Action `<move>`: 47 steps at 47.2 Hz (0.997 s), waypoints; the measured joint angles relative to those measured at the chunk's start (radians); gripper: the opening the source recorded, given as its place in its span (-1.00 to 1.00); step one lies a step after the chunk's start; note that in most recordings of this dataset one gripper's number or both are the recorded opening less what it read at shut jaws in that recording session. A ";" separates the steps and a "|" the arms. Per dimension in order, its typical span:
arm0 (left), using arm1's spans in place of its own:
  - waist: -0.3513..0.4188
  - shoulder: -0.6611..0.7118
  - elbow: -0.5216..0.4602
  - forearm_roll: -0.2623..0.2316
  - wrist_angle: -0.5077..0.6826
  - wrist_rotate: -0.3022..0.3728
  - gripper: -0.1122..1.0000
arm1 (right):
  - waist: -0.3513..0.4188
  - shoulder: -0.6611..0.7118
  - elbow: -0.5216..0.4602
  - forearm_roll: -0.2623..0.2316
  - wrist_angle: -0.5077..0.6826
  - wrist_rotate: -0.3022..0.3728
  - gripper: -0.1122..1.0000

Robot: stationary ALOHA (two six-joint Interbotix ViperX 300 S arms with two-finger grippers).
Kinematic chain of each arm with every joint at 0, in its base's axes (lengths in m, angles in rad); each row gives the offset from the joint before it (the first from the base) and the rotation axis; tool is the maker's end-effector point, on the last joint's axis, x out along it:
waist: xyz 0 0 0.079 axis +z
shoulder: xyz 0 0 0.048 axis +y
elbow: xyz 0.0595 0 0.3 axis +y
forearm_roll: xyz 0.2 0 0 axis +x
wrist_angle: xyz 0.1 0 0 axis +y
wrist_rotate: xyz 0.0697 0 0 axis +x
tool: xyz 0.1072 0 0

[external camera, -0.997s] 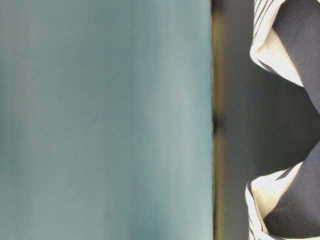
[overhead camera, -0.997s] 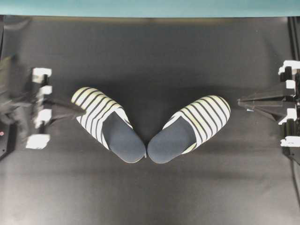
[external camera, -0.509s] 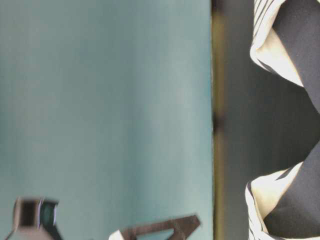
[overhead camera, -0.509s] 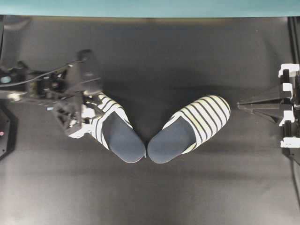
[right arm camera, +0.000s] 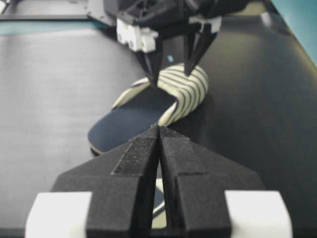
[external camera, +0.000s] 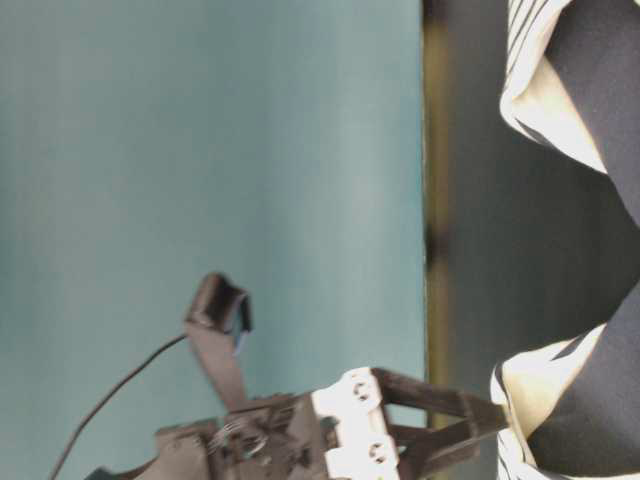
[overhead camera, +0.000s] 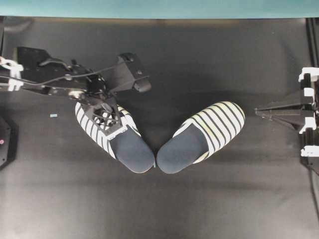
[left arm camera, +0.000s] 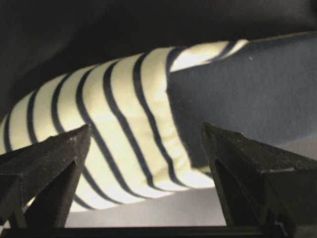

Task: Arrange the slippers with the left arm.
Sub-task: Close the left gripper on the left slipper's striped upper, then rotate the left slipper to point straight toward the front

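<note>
Overhead view: slippers (overhead camera: 159, 137) lie mid-mat in a V, heels touching, toes splayed upper-left and upper-right, open mat (overhead camera: 164, 209) all around. Left gripper (overhead camera: 107, 118) hangs spread wide over the left slipper's striped upper (left arm camera: 114, 134). Right gripper (overhead camera: 259, 112) is closed, well right.

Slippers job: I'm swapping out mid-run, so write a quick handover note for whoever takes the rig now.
Left gripper: open, jaws spread above the striped upper of the left slipper, one on each side; nothing gripped.
Right gripper: shut, empty, parked at the right edge of the table.
Slippers: both on the table, soles down, heels nearly meeting at the centre, toes splayed outward in a V. The right slipper is untouched.
Done: the approach to the left slipper only.
Left: grip it and turn it parallel to its mate, probably then straighten the other, so the pair sits side by side.
</note>
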 measured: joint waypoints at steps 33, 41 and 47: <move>0.002 0.052 0.023 0.003 -0.038 -0.011 0.02 | -0.003 -0.020 0.021 0.000 0.015 0.000 -0.80; 0.000 0.052 -0.003 0.008 -0.029 0.063 -0.72 | -0.005 -0.021 0.021 0.000 0.015 0.000 -0.81; 0.002 0.046 -0.044 0.014 -0.029 0.207 -0.77 | -0.012 -0.021 0.025 0.000 0.014 -0.002 -0.80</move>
